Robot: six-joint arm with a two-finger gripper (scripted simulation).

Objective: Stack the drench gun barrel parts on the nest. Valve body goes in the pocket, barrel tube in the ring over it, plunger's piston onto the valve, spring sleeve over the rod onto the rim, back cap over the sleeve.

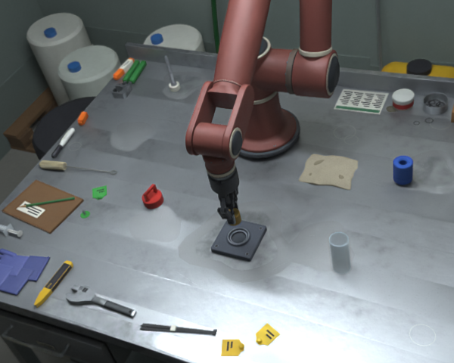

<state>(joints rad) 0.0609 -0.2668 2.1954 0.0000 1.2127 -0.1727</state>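
Note:
The brass valve body (236,215) hangs just above the far edge of the dark square nest (239,240), held in my closed gripper (231,216). The nest's ring and pocket (238,236) sit empty in the middle of the plate. The pale barrel tube (339,251) stands upright to the right of the nest. The plunger (171,75) stands rod-up at the far side of the table. The blue spring sleeve (402,170) stands far right. The red back cap (152,197) lies to the left of the nest.
The table's front edge runs below the nest, with yellow tags (250,340), a black strip (178,329) and a wrench (100,301) along it. A tan cloth (329,170) lies behind the tube. My arm's base (272,129) stands behind the nest.

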